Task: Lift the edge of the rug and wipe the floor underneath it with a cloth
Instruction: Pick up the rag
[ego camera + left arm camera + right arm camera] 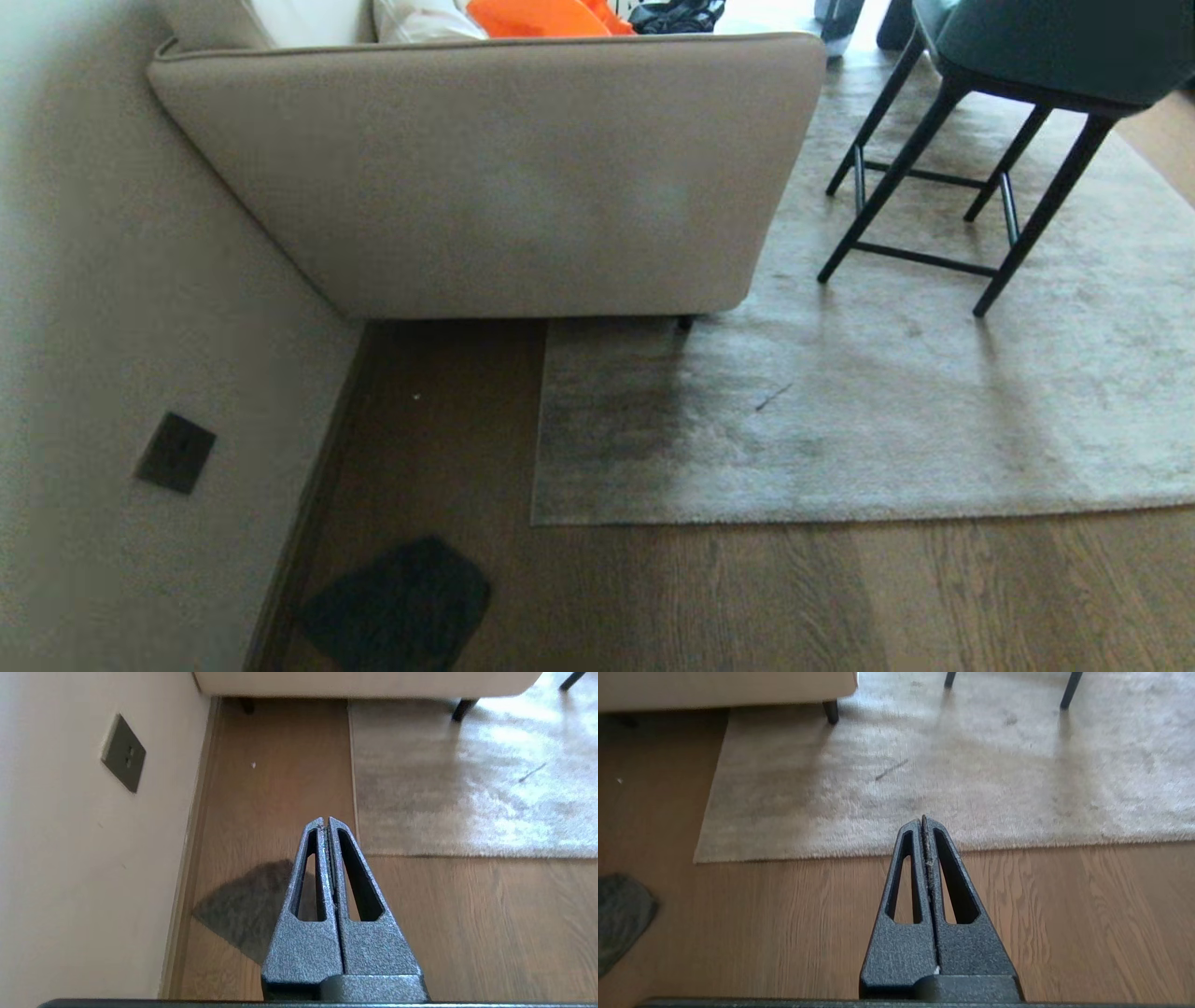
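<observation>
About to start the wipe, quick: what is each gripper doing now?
Left gripper: closed, holding nothing.
Right gripper: closed, holding nothing.

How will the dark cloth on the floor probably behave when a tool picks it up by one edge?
The cloth lies flat with a soft, uneven outline on the floor, so it will probably hang floppy from the pinch. It looks thin and small, so likely light. Its matte, fuzzy face in the left wrist view suggests little slipping, though a pinch may catch only one layer.
</observation>
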Controlling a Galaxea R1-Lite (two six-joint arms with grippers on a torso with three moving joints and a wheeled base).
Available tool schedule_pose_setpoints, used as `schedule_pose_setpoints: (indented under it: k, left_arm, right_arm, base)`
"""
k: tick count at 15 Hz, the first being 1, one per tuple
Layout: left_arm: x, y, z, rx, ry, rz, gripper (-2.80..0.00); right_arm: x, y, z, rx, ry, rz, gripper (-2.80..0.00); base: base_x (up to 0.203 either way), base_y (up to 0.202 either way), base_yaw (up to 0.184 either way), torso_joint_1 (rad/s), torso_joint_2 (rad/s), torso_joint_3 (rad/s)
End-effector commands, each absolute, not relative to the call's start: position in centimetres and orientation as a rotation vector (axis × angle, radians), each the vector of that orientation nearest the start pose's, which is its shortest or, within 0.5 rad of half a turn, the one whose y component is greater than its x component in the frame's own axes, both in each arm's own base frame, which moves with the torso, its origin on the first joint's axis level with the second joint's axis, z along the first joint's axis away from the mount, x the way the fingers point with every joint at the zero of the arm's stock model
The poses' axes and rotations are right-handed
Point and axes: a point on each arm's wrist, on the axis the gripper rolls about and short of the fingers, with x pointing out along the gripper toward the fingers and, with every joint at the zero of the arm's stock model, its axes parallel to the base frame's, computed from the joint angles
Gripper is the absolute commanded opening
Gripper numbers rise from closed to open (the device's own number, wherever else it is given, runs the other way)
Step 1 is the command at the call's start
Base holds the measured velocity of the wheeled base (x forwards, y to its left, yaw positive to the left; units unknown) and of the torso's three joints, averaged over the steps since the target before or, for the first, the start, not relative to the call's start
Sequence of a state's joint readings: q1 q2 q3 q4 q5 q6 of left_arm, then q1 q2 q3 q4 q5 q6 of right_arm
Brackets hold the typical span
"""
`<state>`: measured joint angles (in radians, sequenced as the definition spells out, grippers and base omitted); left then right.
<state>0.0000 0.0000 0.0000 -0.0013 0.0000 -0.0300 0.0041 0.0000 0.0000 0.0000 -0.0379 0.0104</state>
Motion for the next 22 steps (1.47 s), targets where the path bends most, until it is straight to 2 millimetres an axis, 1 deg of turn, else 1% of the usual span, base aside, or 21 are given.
schedule_pose_setpoints:
  k: [1, 22]
  left_arm:
    - [-2.28, 0.0, 7.56, -0.031, -0.002, 0.0, -2.8]
    - [-2.28, 0.0, 7.56, -0.031, -0.002, 0.0, -2.8]
  right_arm:
    - [-2.28, -0.1, 7.55, 0.011, 0.0, -0.034, -2.8]
    - [-2.28, -0.1, 7.55, 0.011, 0.0, -0.034, -2.8]
  base:
    - [0.0, 0.0, 0.0, 0.0, 0.0, -0.191]
    - [0.0, 0.0, 0.0, 0.003, 0.0, -0.196]
